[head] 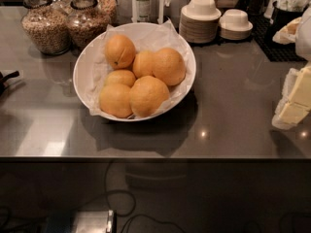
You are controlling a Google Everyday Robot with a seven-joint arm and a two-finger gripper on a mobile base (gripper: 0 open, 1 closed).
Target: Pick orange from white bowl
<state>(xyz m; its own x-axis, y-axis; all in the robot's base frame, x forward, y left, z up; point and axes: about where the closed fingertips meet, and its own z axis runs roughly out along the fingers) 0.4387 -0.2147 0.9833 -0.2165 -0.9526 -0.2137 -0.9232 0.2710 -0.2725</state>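
Orange (148, 95) at the front of the white bowl (190, 79), on the side nearest the camera. Round, dimpled, plain to see on top, underside cut off by the bowl's rim. Touches a smaller orange (115, 100) on its left and sits just in front of a second big orange (168, 65) at the bowl's right.

Deeper in the bowl:
- a rear orange (119, 51) at the back left
- a middle orange (142, 63), partly covered by its neighbours
- a low orange (121, 77) with little more than its top showing

Crinkled paper (97, 67) under all six, rising past the rim at the back.

Under the bowl, a grey counter (233, 91), with the bowl's dark shadow on it in front. Behind the bowl to the left, two glass jars (46, 28) of grain, tops cut off by the frame. Straight behind the bowl, a bottle (143, 4), only its lower part in view. Behind the bowl to the right, two white cups (200, 8) on stacks of saucers.

Far right of the bowl and well apart from it, the gripper (290, 106): pale, blocky, partly cut off by the frame edge. Cannot tell whether open or closed, nor whether touching the counter.

Left of the bowl, at the frame edge, a dark object (7, 79), mostly cut off and hard to name. Below the bowl, past the counter's front edge, deep shade: loose cables (121, 208) and a small metal box (92, 221), barely readable.
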